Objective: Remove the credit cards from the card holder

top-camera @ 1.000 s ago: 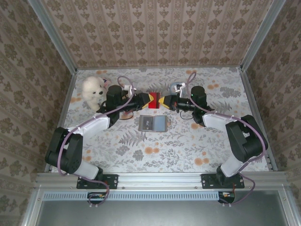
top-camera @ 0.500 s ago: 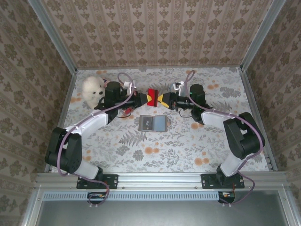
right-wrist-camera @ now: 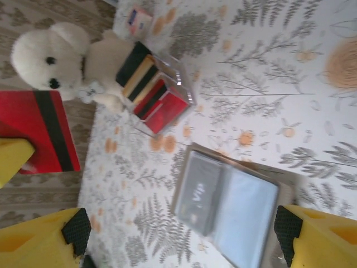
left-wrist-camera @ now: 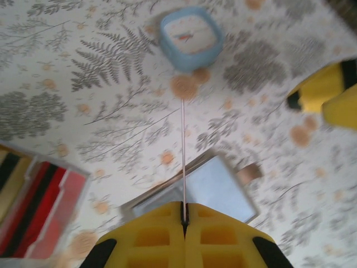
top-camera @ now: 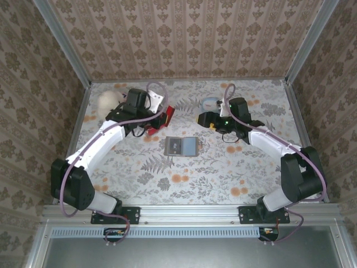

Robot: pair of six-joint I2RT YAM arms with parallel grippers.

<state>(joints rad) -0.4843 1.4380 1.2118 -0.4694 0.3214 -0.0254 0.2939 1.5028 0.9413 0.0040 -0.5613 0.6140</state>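
The card holder [top-camera: 182, 146] lies spread open on the flowered table. In the right wrist view the card holder [right-wrist-camera: 228, 206] has a grey card [right-wrist-camera: 201, 192] in one pocket and a light blue card [right-wrist-camera: 245, 215] in the other. My left gripper [top-camera: 166, 114] hangs above and left of it, shut on a red credit card with a black stripe [right-wrist-camera: 42, 131]. The left wrist view shows that card edge-on [left-wrist-camera: 183, 145] between the closed jaws [left-wrist-camera: 184, 215]. My right gripper [top-camera: 202, 118] is open above the holder's far right, jaws wide [right-wrist-camera: 181, 229], holding nothing.
A striped black, tan and red block in a clear case [right-wrist-camera: 153, 89] sits left of the holder, beside a white plush toy [top-camera: 106, 103]. A light blue square dish [top-camera: 210, 103] stands at the back centre. Patterned walls enclose the table on three sides.
The two grippers, close together around the red card a second ago, have drawn apart. The left one has swung left with the card. The right one has backed off to the right, open.
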